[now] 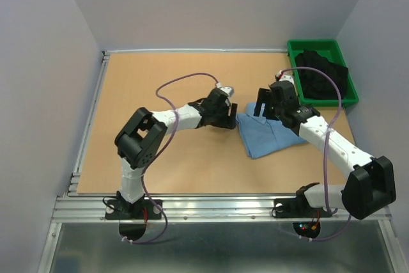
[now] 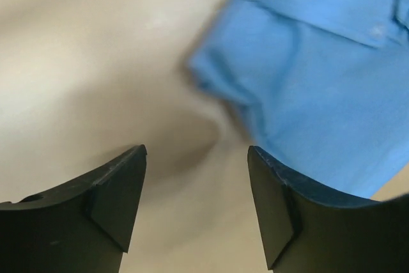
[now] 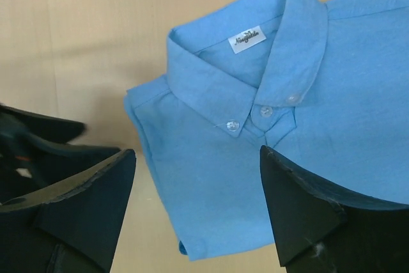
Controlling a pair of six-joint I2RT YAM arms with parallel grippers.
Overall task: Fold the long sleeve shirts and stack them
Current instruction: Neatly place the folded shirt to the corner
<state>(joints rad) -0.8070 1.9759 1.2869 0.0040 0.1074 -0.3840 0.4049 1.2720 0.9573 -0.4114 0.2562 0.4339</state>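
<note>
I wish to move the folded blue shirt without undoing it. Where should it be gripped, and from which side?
Probably at the folded edge beside the collar, coming in low from the left, where the left gripper stands open. The blue shirt lies flat, and along that edge its layers end together, so one pinch could catch them all.

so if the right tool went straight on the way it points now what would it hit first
Most likely the folded light blue shirt, just below its collar. The right tool frames that spot between its open fingers in the wrist view. How far off it lies is unclear.
</note>
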